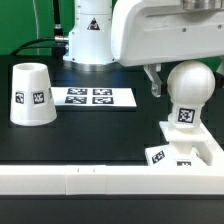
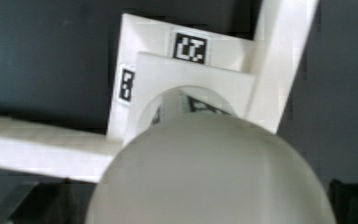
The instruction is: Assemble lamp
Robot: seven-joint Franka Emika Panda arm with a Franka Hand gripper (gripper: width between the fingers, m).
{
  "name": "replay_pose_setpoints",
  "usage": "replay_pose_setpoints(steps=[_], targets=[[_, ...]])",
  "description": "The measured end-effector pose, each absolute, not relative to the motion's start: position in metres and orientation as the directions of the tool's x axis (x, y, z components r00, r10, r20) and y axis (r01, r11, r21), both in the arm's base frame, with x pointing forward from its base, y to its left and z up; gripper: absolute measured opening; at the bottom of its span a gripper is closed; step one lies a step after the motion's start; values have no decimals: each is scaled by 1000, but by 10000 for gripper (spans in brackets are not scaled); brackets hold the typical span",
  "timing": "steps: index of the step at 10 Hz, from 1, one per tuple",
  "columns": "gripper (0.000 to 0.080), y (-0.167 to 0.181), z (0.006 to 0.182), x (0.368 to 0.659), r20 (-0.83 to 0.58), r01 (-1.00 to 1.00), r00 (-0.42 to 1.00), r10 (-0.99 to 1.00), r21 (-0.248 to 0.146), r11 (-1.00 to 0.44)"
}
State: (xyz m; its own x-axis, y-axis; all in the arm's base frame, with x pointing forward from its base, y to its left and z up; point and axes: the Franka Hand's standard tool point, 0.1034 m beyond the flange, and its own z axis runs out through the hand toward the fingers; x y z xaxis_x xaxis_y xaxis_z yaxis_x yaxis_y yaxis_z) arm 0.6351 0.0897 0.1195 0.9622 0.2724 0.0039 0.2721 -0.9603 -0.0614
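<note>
The round necked bulb [image 1: 190,88] stands upright on the low square base [image 1: 161,156] at the exterior view's right. My gripper [image 1: 186,82] hangs over the bulb, one finger [image 1: 152,82] a little to the side of it, with a dark gap between; the jaws stand open around the bulb's round head. In the wrist view the bulb [image 2: 202,165] fills the space between my gripper [image 2: 190,205] fingers, and the tagged base [image 2: 179,55] lies beyond it. The conical shade [image 1: 30,95] stands alone, wide end down, at the exterior view's left.
The marker board [image 1: 92,97] lies flat on the table between the shade and the bulb. The long white rail [image 1: 90,180] runs along the front edge and also shows in the wrist view [image 2: 34,140]. The arm's white base [image 1: 90,35] stands at the back.
</note>
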Motion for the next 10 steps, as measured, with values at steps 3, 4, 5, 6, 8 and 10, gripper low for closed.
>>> replay_pose_setpoints(steps=[3,4,5,6,8,10], targets=[[698,88,119,635,15,449,893,449,-59,-891],[698,87,119,635,20,522,853,522,-57,-851],[698,86,119,635,24,578,816,578,-56,-814],[698,86,119,636,23,663,748,663,-37,-747],[698,88,121,641,25,834,549,835,40,-550],[698,87,121,642,1,923,381,925,64,-380]])
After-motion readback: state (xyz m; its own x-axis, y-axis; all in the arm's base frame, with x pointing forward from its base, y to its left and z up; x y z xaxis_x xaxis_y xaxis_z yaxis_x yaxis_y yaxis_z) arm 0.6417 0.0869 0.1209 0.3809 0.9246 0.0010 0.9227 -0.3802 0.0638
